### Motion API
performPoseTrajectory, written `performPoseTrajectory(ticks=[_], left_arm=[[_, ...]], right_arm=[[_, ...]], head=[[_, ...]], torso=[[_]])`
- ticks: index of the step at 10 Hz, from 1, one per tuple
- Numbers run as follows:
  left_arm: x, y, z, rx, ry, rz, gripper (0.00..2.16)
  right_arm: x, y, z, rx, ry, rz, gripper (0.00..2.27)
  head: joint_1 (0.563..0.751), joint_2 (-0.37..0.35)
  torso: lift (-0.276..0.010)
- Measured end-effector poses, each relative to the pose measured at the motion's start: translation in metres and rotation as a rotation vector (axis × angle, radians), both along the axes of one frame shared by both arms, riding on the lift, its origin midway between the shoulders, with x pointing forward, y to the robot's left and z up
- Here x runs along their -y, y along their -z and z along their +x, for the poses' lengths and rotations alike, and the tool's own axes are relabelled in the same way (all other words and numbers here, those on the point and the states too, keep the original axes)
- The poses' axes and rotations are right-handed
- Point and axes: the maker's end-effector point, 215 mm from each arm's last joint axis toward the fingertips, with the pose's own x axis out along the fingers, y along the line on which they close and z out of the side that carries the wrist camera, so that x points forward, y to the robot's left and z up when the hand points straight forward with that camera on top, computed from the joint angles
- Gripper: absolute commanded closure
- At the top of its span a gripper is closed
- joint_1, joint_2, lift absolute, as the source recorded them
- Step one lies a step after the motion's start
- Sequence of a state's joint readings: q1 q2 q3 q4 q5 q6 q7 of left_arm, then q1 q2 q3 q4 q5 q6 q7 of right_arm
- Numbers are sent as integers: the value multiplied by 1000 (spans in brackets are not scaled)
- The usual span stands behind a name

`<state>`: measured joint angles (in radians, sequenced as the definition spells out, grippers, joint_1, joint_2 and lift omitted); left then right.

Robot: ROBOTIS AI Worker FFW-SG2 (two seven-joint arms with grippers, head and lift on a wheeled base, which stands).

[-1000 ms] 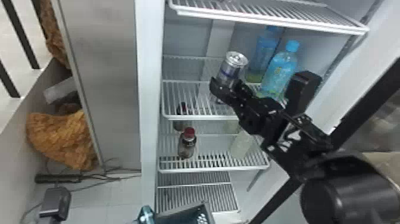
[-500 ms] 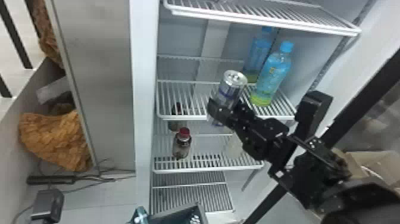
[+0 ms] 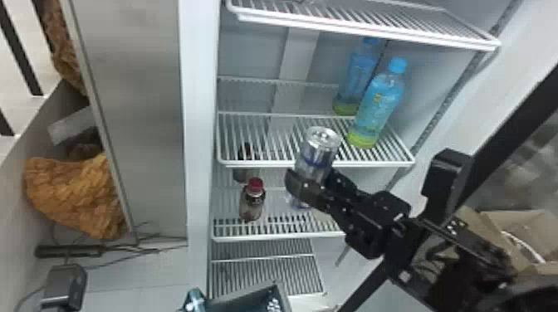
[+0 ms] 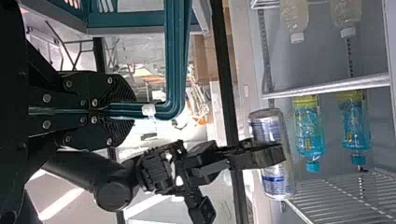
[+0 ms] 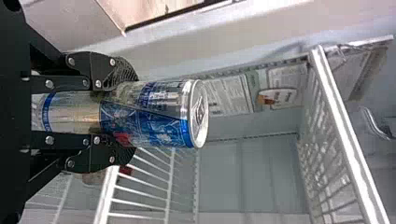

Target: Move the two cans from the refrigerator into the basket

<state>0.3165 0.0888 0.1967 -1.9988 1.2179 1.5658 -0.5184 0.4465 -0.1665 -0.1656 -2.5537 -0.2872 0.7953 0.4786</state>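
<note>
Shelf (image 3: 265, 164) holds 2 blue btls (image 3: 375, 108); R pincer (image 3: 311, 179) clamped on can (image 3: 319, 147), L pincer (image 4: 127, 111) on basket handle (image 4: 177, 60); cardboard (image 3: 515, 222) at R, floor (image 3: 133, 299) at L.

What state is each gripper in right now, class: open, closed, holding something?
Left gripper: closed on the basket's teal handle.
Right gripper: closed around a can.
</note>
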Motion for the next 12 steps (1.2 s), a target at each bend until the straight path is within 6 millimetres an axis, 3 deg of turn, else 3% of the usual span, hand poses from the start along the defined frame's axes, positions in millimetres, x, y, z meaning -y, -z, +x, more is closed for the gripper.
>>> performPoseTrajectory(ticks=[5, 12], left_arm=[[0, 0, 1, 0, -4, 0, 1197], [0, 0, 3, 5, -4, 3, 1197]], right_arm=[[-5, 47, -59, -204, -75, -9, 1233], [-39, 92, -113, -434, -219, 43, 1233]], head=[[695, -275], [695, -239]], torso=[[-35], [-35]])
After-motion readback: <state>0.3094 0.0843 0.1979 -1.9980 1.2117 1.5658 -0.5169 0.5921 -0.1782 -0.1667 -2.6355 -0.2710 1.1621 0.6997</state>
